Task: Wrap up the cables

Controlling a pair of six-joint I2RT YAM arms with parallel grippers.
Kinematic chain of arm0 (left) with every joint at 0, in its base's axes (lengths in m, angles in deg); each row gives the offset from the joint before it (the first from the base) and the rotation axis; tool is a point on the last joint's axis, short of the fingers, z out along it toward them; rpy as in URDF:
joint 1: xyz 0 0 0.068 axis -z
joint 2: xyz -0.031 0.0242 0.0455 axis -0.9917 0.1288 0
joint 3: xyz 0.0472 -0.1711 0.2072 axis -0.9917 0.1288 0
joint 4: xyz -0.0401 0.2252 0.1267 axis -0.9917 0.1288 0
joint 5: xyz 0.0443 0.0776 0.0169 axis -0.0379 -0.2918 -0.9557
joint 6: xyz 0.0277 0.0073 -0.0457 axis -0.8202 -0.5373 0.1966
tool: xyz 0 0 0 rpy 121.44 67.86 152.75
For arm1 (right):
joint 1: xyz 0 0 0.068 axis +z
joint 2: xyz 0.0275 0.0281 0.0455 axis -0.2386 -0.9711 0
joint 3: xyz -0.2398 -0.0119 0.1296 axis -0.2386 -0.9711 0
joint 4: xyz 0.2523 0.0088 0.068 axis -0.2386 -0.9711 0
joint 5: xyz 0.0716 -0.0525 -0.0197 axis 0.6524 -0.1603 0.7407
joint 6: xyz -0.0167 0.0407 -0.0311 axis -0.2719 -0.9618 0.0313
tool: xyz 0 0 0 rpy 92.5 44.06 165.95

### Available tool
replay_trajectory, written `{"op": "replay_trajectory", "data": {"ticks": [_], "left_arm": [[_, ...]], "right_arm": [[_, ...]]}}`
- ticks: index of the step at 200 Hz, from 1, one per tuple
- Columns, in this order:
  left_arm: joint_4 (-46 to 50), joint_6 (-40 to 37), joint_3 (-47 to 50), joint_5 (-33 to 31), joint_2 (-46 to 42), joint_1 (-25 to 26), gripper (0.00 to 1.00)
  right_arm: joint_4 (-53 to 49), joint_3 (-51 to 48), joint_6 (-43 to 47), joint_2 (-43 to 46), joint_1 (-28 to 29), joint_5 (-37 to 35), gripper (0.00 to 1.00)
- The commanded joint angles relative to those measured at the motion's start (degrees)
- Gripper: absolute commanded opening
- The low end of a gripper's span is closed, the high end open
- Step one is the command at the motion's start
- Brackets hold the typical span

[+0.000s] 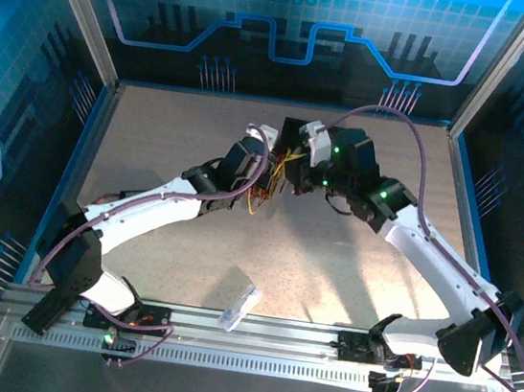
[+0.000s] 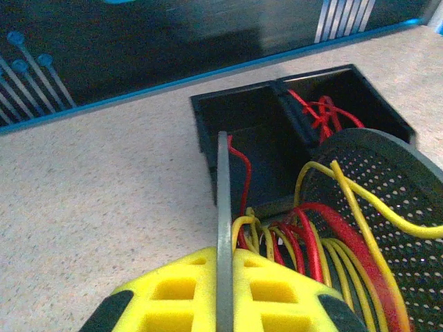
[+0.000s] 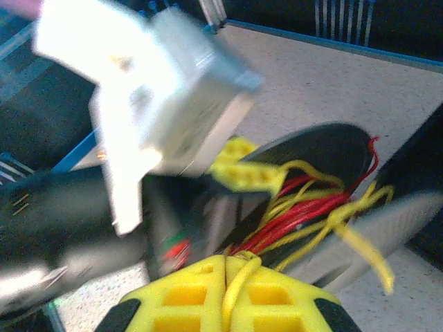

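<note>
Top view: your arms meet over the counter (image 1: 173, 136), the cables (image 1: 262, 192) bunched between left claw (image 1: 267, 170) and right claw (image 1: 295, 165).

Left wrist: the claw (image 2: 223, 259) pinches a grey strip (image 2: 222, 187); red and yellow wires (image 2: 304, 242) loop beside a perforated black spool (image 2: 387, 187).

Right wrist: the claw (image 3: 234, 266) nips one yellow strand. Expect light, limp, springy wire; grip several strands near the spool.

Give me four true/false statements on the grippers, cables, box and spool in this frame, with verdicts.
1. The right gripper is shut on a yellow cable. True.
2. The left gripper stands open. False: it is shut on a thin grey strip.
3. The black box holds no cables. False: red cables lie in one compartment.
4. The spool disc is perforated. True.
</note>
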Motion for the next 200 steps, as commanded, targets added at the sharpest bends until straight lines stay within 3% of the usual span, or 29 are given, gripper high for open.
{"op": "replay_trajectory", "data": {"ticks": [1, 45, 72, 97, 176, 187, 200], "left_arm": [[-1.3, -4.2, 0.3, 0.2, -3.3, 0.6, 0.0], [-1.3, -4.9, 1.7, 3.4, -3.9, 0.7, 0.0], [-1.4, -5.2, 3.1, 8.0, -5.3, 0.9, 0.0], [-1.1, -5.4, 4.8, 13.3, -7.4, 1.0, 0.0], [0.8, -5.6, 4.4, 14.7, -7.3, 0.9, 0.0], [1.0, -5.6, 4.3, 14.5, -7.3, 0.9, 0.0], [1.1, -5.6, 4.2, 14.7, -7.4, 0.8, 0.0]], "right_arm": [[1.8, 2.6, 1.6, -0.3, -1.3, 3.3, 0.0], [0.1, 2.7, 2.9, 2.0, -2.4, 2.2, 0.0], [-3.6, 5.9, 5.4, -1.1, -7.7, 1.4, 0.0], [-7.2, 8.7, 6.1, -5.7, -12.8, 5.6, 0.0], [-6.5, 7.2, 8.3, -0.6, -12.6, 13.7, 0.0], [-6.8, 6.3, 8.8, 0.2, -12.7, 15.1, 0.11], [-6.1, 4.5, 8.6, 1.7, -12.8, 16.6, 0.16]]}}
